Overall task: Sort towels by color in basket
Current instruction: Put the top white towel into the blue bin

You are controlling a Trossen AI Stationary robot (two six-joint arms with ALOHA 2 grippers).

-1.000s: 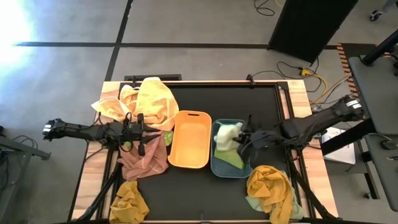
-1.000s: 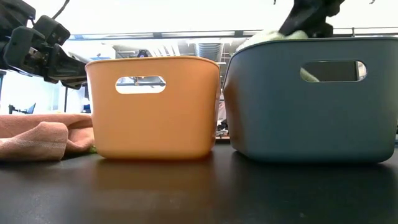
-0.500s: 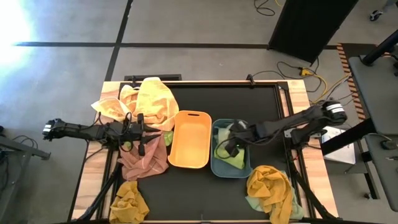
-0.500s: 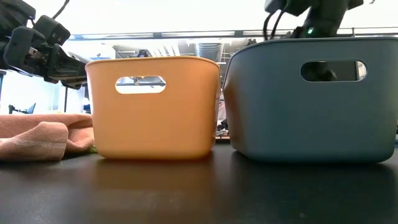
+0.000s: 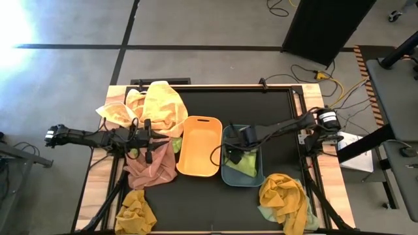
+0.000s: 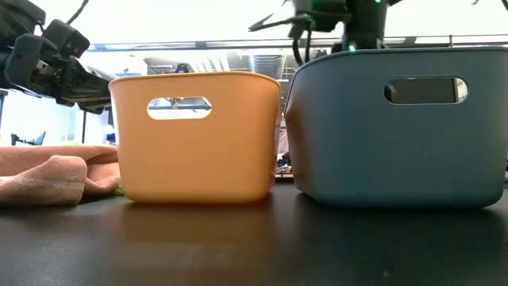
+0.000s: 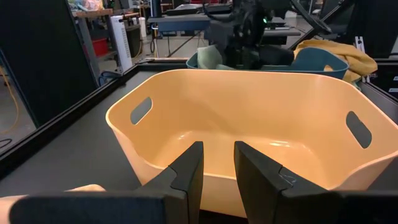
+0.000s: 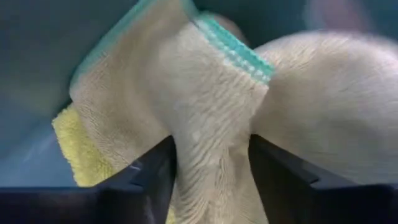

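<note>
I have the right gripper [image 5: 230, 155] down inside the blue-grey tub [image 5: 258, 177], at its left end. In the right wrist view its fingers [image 8: 149, 180] stand apart with a fold of the pale green towel [image 8: 217, 118] between them; I cannot tell whether they are pinching it or only straddling it. A lime green towel [image 5: 244, 166] lies under the pale one on the tub's floor.

My left gripper [image 5: 159, 138] waits just beside the left wall of the orange tub [image 5: 199, 171], which is empty. Its fingers [image 7: 186, 171] are parted by a narrow gap and hold nothing.

The other towels lie on the worktop [image 5: 228, 104]. A yellow towel [image 5: 163, 104] and an orange one [image 5: 117, 112] are heaped at the far left corner. A salmon pink towel [image 5: 151, 170] is spread beneath the left gripper. A mustard towel [image 5: 135, 212] sits at the near left edge. A mustard-orange towel [image 5: 282, 196] lies on another pale green one [image 5: 266, 213], near the blue-grey tub.
</note>
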